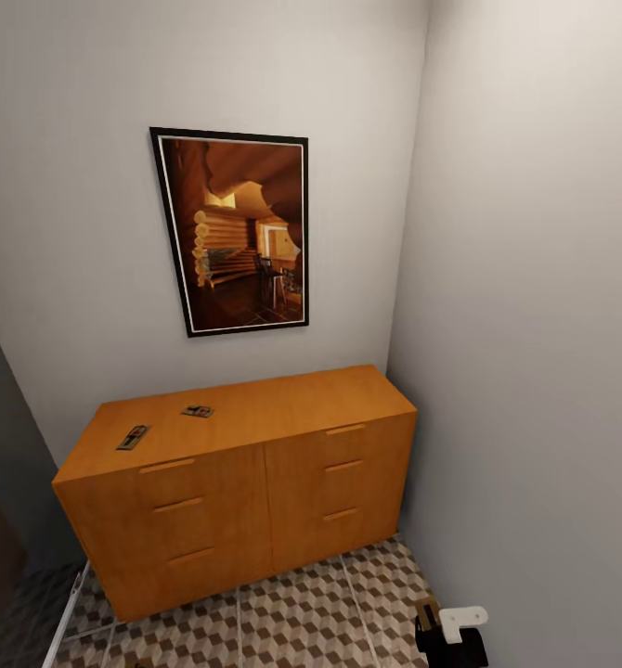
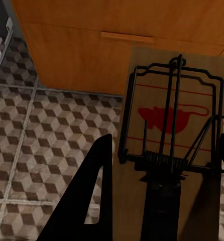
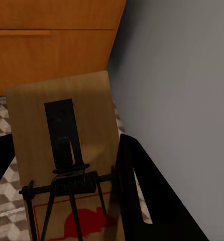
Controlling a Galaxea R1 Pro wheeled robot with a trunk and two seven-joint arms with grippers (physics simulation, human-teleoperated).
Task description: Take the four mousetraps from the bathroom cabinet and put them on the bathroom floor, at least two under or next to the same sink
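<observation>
Each gripper [image 2: 157, 201] [image 3: 67, 201] clamps a tan, red-printed, wire-sprung mousetrap [image 2: 175, 100] [image 3: 62, 130].

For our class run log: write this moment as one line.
left gripper: shut on mousetrap | right gripper: shut on mousetrap | two mousetraps on cabinet

Your cabinet [image 1: 255, 464] looks like smooth orange-brown wood with a soft satin sheen, its bar handles in the same wood. The mousetrap in your left gripper [image 2: 175, 150] is pale matt board with dark wire; the one in your right gripper [image 3: 67, 150] looks alike. The bathroom floor [image 1: 302, 622] is tiled, matt, with pale grout. The walls [image 1: 524, 325] are plain matt.
</observation>
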